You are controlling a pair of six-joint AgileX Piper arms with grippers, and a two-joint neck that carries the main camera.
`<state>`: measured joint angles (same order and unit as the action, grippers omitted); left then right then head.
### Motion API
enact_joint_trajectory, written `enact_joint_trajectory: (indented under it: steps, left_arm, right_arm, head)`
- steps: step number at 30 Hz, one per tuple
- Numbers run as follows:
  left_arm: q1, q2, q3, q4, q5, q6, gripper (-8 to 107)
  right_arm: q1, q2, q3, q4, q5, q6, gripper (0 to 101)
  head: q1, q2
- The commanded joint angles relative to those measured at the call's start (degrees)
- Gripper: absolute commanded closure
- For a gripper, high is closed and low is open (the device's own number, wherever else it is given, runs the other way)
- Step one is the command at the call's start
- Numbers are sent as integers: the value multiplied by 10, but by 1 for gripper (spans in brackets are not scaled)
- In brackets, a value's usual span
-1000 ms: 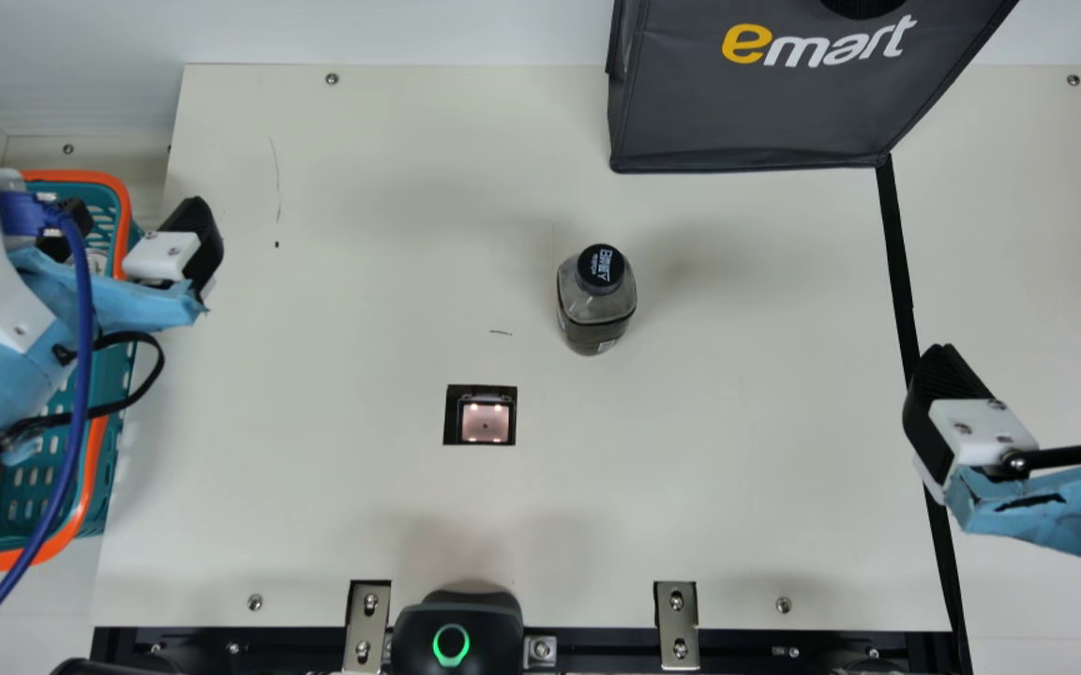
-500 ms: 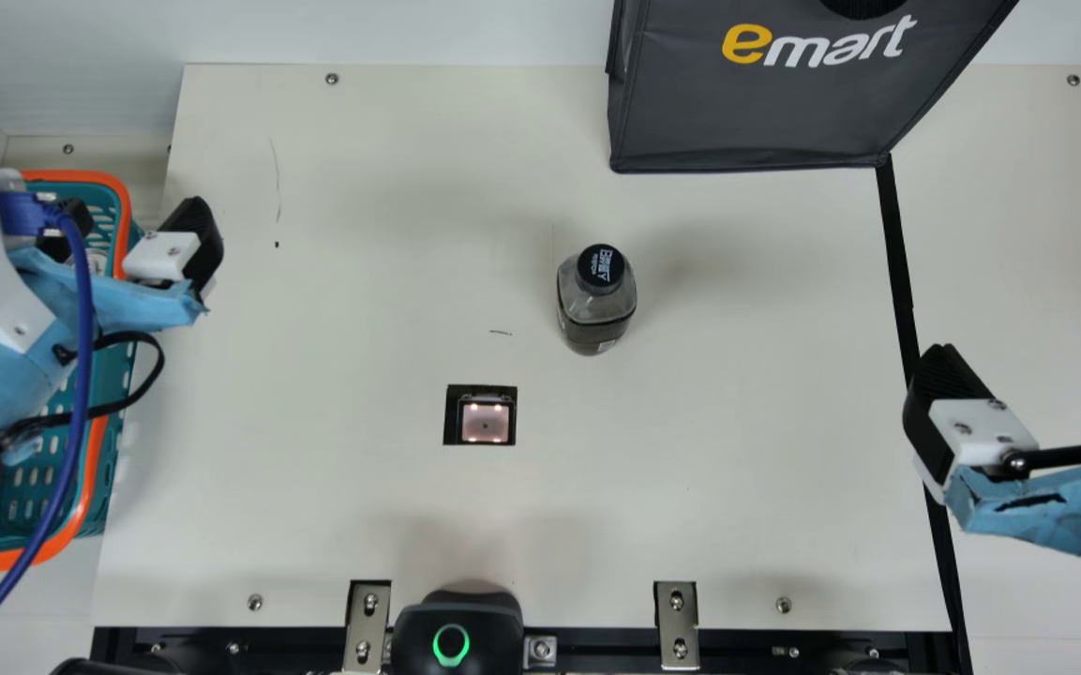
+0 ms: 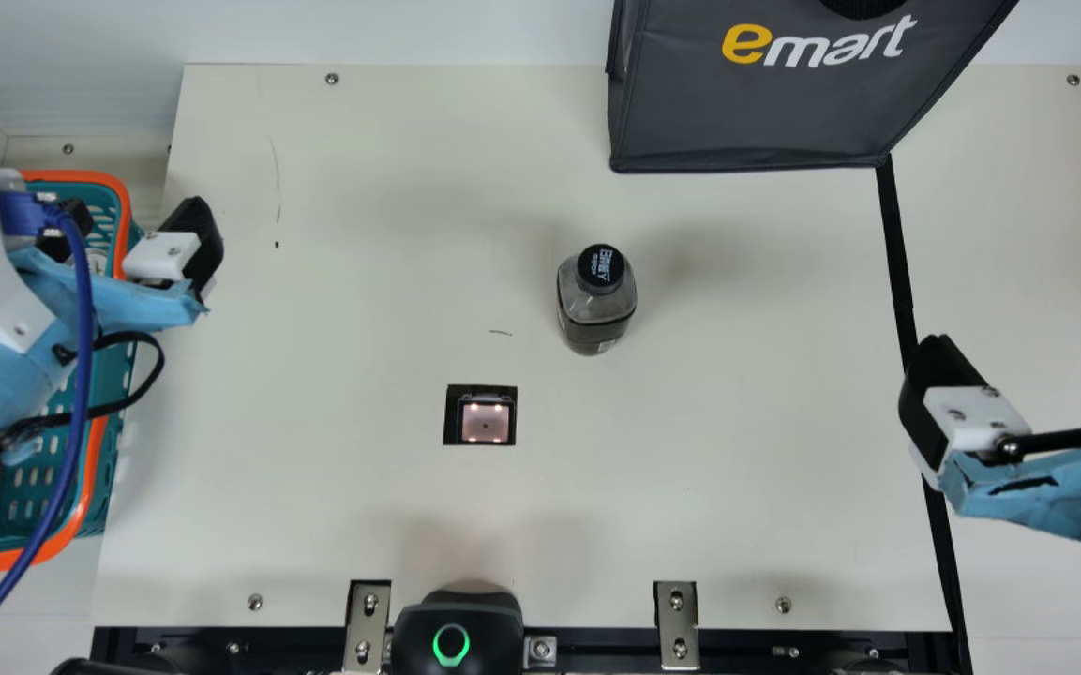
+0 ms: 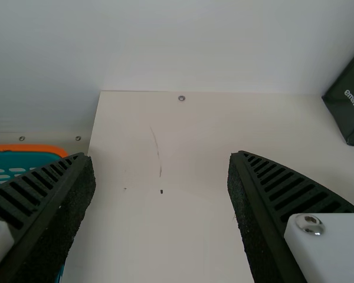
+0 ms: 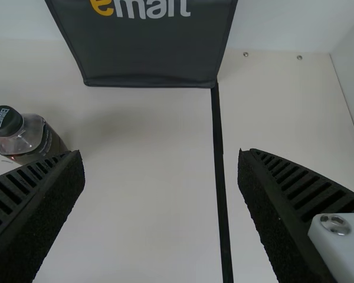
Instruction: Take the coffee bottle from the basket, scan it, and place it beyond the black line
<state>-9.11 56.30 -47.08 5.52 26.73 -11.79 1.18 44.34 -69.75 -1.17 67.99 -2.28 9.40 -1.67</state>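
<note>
The coffee bottle [image 3: 596, 309] stands upright on the cream desk [image 3: 362, 525], between the scanner window [image 3: 485, 423] and the black line [image 3: 896, 253]. The right end effector [image 5: 160, 153], fingers apart and empty, hangs over the line; a level approach astride the bottle's body and an even squeeze should avoid tipping it. The left end effector [image 4: 161, 154], also spread and empty, hangs beside the orange-rimmed teal basket [image 3: 81, 175], its contents largely hidden.

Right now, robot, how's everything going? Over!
Left gripper open, empty. Right gripper open, empty, above black line. Coffee bottle upright on table. Nothing seen between bottle and right gripper.
</note>
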Motion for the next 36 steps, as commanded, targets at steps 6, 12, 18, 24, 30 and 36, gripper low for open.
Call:
enact_joint_trajectory:
  steps: [6, 12, 18, 24, 30, 36]
  left_arm:
    - [0, 0, 0, 0, 0, 0, 9]
    - [0, 0, 0, 0, 0, 0, 9]
    - [0, 0, 0, 0, 0, 0, 9]
    - [0, 0, 0, 0, 0, 0, 9]
    - [0, 0, 0, 0, 0, 0, 9]
    - [0, 0, 0, 0, 0, 0, 9]
  right_arm:
    - [3, 23, -8, 8, -6, -12, 10]
    - [5, 47, -14, 28, -14, -24, 10]
    - [-3, 72, -13, 59, -27, -41, 10]
    - [-11, 97, -9, 82, -43, -63, 10]
    - [3, 121, -4, 82, -65, -68, 10]
    - [37, 141, 0, 64, -88, -54, 10]
  head:
    - [-15, 1]
    - [-15, 1]
    - [-15, 1]
    - [-15, 1]
    - [-15, 1]
    - [-15, 1]
